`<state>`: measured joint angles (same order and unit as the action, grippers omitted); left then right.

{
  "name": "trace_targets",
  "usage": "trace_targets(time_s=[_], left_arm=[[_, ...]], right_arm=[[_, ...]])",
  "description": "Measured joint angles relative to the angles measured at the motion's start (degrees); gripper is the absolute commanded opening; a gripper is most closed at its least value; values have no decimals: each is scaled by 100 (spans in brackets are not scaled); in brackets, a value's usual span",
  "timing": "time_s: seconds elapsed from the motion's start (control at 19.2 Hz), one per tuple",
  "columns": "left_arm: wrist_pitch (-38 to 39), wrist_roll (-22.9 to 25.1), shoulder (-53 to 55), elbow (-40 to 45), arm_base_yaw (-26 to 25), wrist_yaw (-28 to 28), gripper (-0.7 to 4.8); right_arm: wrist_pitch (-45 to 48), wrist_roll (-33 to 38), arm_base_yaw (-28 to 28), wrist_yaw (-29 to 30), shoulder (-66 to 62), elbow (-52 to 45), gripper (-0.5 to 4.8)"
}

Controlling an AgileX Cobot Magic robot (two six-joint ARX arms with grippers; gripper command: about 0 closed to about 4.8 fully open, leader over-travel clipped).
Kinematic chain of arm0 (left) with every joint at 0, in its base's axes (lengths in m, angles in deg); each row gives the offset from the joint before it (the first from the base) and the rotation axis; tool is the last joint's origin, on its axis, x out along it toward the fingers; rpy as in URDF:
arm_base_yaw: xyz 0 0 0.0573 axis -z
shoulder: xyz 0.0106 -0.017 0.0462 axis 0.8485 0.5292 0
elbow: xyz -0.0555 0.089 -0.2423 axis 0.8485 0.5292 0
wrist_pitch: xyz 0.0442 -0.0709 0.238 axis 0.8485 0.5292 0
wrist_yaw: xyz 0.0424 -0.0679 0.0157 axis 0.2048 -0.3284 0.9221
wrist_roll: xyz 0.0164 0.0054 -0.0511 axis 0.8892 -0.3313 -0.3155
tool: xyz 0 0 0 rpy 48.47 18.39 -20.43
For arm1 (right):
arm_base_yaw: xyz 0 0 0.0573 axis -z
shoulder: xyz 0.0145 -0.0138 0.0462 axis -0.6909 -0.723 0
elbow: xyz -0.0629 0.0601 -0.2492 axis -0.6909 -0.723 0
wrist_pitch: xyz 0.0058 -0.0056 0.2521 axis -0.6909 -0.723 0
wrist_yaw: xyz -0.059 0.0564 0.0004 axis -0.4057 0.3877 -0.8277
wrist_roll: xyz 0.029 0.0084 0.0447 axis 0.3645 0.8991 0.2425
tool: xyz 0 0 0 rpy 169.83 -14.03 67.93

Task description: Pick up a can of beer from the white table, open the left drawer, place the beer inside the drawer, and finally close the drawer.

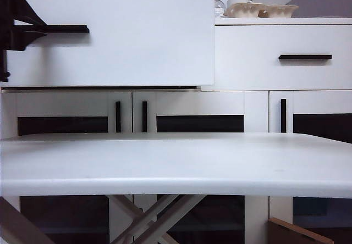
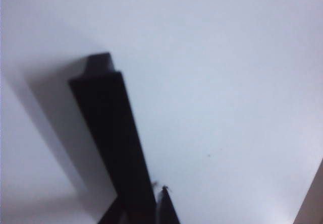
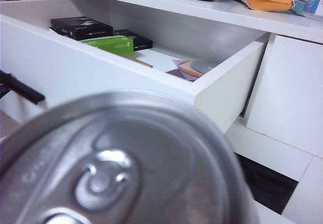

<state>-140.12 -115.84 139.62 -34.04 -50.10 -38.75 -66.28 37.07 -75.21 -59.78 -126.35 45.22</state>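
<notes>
The left drawer (image 1: 121, 40) stands pulled out of the sideboard, its white front looming large in the exterior view. My left gripper (image 1: 12, 27) is at the far left, shut on the drawer's black bar handle (image 1: 66, 28). The left wrist view shows the same handle (image 2: 108, 128) running between the fingertips (image 2: 165, 204). The silver top of the can of beer (image 3: 116, 168) fills the right wrist view, held up in front of the open drawer (image 3: 101, 67) by my right gripper, whose fingers are hidden behind the can. The white table (image 1: 176, 164) spans the foreground.
Inside the drawer lie a black box (image 3: 81, 26), a green box (image 3: 112, 43) and some papers (image 3: 189, 67). The right drawer (image 1: 247, 62) with its black handle (image 1: 305, 57) is closed. Bowls (image 1: 258, 10) stand on the sideboard top, and lower doors carry vertical handles (image 1: 144, 116).
</notes>
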Motion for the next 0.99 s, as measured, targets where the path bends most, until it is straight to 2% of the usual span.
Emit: trace_targets(time_s=[0.26, 0.57, 0.73, 0.78, 0.83, 0.94, 0.99], left_arm=[[326, 4, -623, 348, 2, -61, -6], [1198, 70, -1333, 424, 4, -116, -6], [1268, 70, -1370, 424, 4, -122, -6], [1272, 68, -1370, 424, 4, -120, -3], [1279, 63, -1370, 424, 4, -120, 22], [1285, 26, -1368, 422, 4, -120, 220], [1296, 72, -1364, 411, 4, -66, 479]], right_arm=[[0, 0, 0, 2, 2, 0, 156], [2, 0, -2, 4, 2, 0, 156], [0, 0, -2, 9, 2, 0, 156], [2, 0, -2, 11, 2, 0, 156], [2, 0, -2, 11, 2, 0, 156], [2, 0, -2, 11, 2, 0, 156], [2, 0, -2, 13, 2, 0, 156]])
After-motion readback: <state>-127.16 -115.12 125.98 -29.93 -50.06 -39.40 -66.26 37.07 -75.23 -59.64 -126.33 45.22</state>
